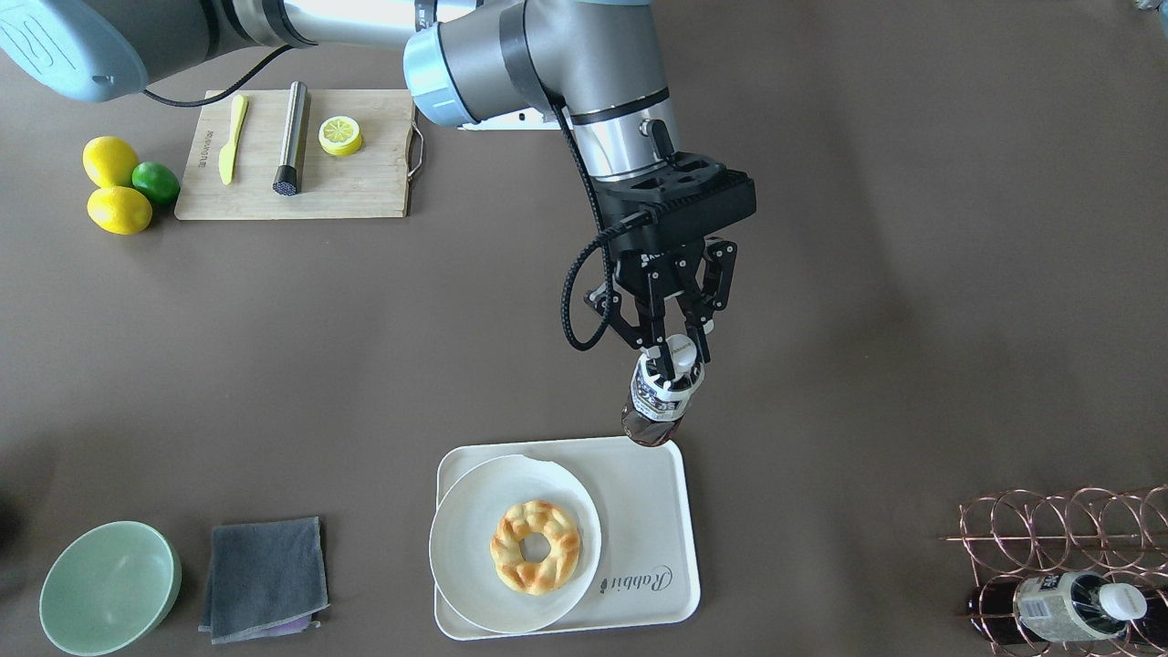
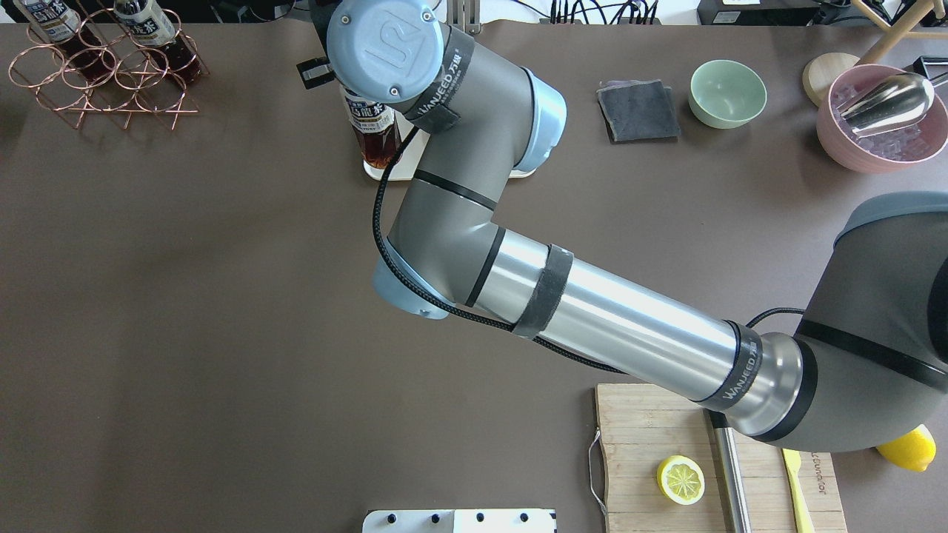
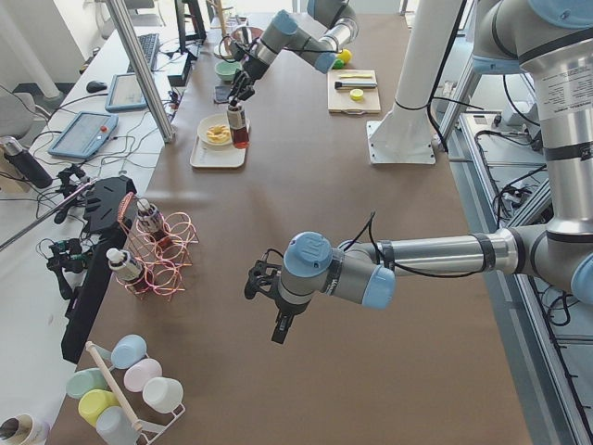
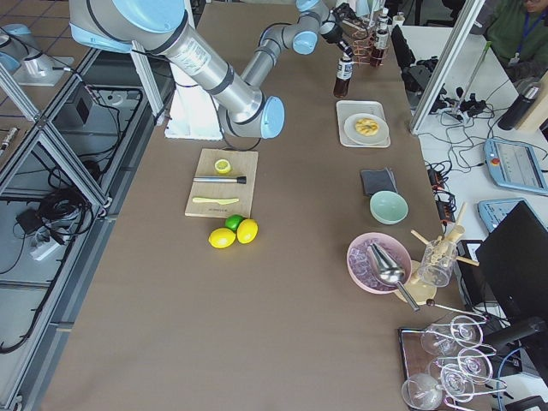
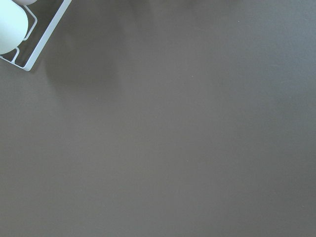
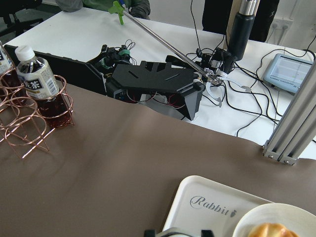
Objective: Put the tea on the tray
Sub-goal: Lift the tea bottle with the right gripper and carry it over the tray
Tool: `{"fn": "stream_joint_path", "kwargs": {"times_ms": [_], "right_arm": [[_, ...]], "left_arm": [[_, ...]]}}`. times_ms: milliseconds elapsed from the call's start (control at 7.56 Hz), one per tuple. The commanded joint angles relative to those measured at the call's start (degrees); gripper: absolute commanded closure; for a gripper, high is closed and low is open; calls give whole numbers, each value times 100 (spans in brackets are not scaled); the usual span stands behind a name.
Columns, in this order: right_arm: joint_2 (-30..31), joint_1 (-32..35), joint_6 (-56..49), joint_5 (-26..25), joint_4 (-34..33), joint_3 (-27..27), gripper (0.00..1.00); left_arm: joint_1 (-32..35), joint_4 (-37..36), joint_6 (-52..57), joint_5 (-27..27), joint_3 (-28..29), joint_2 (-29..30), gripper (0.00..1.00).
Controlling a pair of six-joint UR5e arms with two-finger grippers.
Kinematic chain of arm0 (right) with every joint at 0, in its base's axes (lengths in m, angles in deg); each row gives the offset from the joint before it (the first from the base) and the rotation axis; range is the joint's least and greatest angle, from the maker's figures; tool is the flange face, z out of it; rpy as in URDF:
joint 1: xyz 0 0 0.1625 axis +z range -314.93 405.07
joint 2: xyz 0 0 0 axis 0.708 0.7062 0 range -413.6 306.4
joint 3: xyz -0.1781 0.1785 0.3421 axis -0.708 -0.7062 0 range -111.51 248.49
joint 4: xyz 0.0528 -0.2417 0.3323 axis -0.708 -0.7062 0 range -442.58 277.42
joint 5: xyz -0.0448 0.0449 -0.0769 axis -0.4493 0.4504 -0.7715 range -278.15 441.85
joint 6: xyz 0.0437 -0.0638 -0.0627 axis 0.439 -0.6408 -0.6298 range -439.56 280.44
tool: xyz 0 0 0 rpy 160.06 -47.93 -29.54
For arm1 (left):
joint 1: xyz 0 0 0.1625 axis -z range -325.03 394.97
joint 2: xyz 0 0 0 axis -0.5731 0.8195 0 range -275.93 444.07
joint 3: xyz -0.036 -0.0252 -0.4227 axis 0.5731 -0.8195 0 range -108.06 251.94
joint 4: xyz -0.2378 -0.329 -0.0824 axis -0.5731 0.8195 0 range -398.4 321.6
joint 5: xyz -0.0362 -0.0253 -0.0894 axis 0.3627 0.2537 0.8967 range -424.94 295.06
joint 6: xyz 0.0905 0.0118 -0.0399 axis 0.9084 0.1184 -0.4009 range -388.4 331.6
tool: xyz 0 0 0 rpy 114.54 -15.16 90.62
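My right gripper (image 1: 673, 358) is shut on the white cap and neck of the tea (image 1: 659, 401), a small bottle of dark reddish-brown liquid. The bottle hangs roughly upright at the corner of the cream tray (image 1: 650, 511) nearest the robot. Its base hangs clear of the rim. It also shows in the overhead view (image 2: 374, 133). The tray carries a round white plate (image 1: 465, 547) with a braided bread ring (image 1: 536, 546). My left gripper (image 3: 264, 283) hovers over bare table far from the tray; it is open.
A copper wire rack (image 1: 1063, 538) holds two more tea bottles (image 1: 1068, 607). A grey cloth (image 1: 265, 579) and green bowl (image 1: 109, 589) lie beside the tray. A cutting board (image 1: 297, 155) with knife and lemon half, and lemons and a lime (image 1: 154, 181), sit near the robot.
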State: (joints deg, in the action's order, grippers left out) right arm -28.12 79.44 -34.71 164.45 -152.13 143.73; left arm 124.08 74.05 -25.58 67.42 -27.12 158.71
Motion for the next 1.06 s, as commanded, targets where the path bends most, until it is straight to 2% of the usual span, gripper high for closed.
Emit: {"fn": "stream_joint_path", "kwargs": {"times_ms": [0, 132, 265, 926], "right_arm": [[-570, 148, 130, 80, 854, -1519, 100], [-571, 157, 104, 89, 1238, -1817, 100], [-562, 210, 68, 89, 1347, -1959, 100], [-474, 272, 7, 107, 1391, -2005, 100]], "left_arm": [[106, 4, -1, -8, -8, -11, 1], [115, 4, -1, -8, -8, -11, 1], [115, 4, -1, -17, -17, -11, 1], [124, -4, -1, -17, -26, 25, 1]]}}
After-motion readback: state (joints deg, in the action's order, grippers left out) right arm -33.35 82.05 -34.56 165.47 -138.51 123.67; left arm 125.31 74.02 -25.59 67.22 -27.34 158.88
